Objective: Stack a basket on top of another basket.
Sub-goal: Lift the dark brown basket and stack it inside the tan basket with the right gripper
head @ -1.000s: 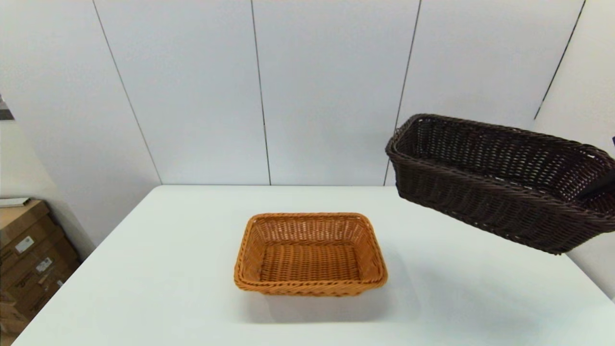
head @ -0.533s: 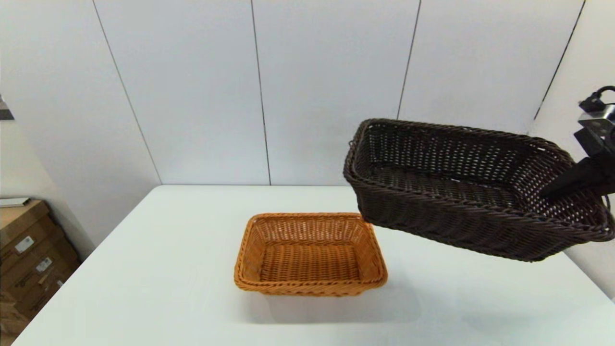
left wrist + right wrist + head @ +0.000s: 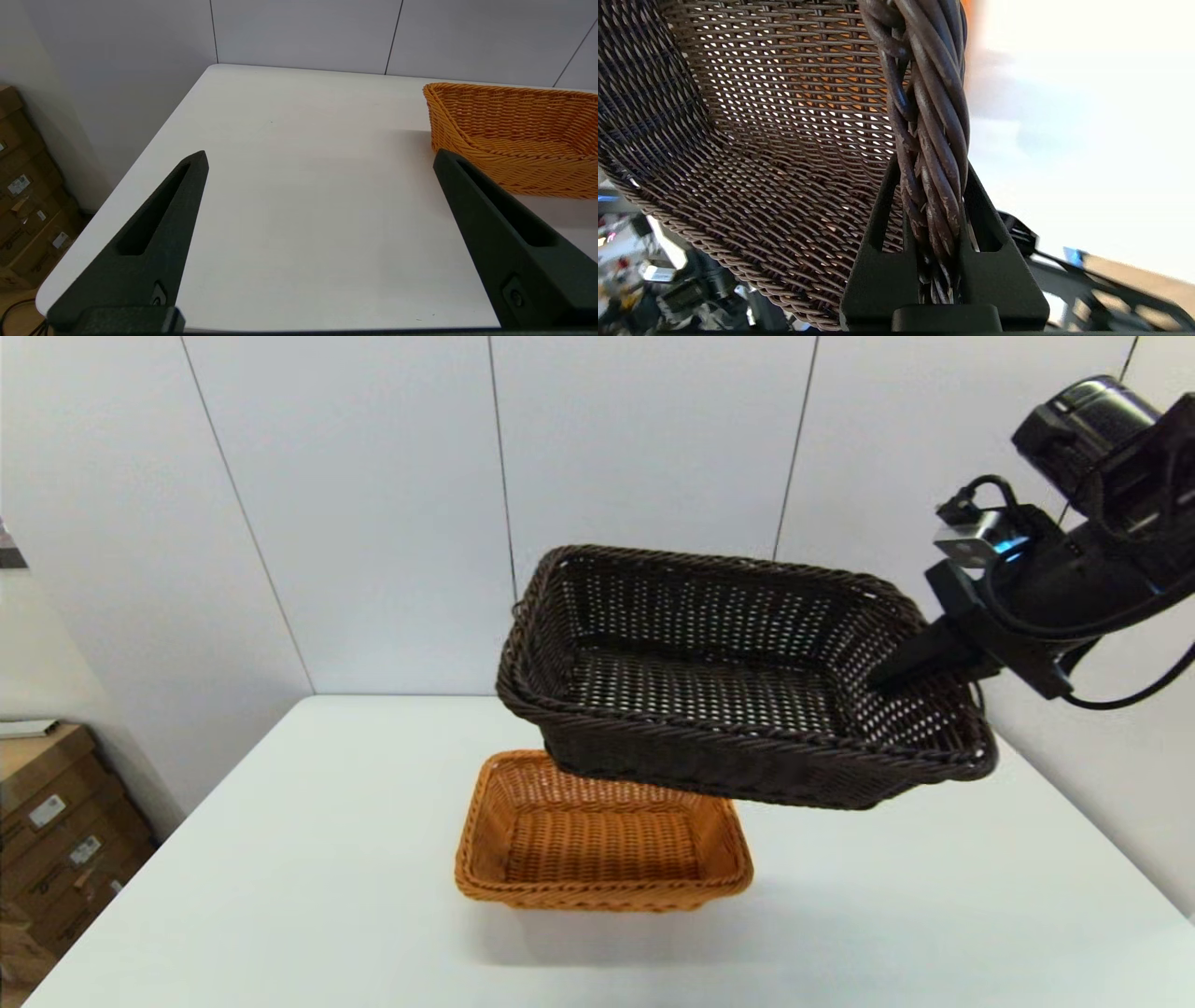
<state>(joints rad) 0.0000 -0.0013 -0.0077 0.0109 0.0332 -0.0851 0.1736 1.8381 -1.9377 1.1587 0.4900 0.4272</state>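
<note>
White table [image 3: 280, 859]: bore the orange-tan basket near its centre.
Dark brown wicker basket [image 3: 709, 681]: was held in the air, tilted, above and partly over the orange-tan basket's far right part; apparently not touching it.
Orange-tan wicker basket [image 3: 597, 845]: sat flat, upright.
Right gripper [image 3: 931, 186]: pinched the dark basket's braided rim at its right end.
Left gripper [image 3: 322, 168]: fingers spread wide, low over the table's left side.

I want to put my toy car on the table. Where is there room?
There is bare table left of the orange basket, up to the left edge, and more in front of it. The right side is crowded: the right gripper holds the dark basket in the air there. The left gripper waits open over the left part.
</note>
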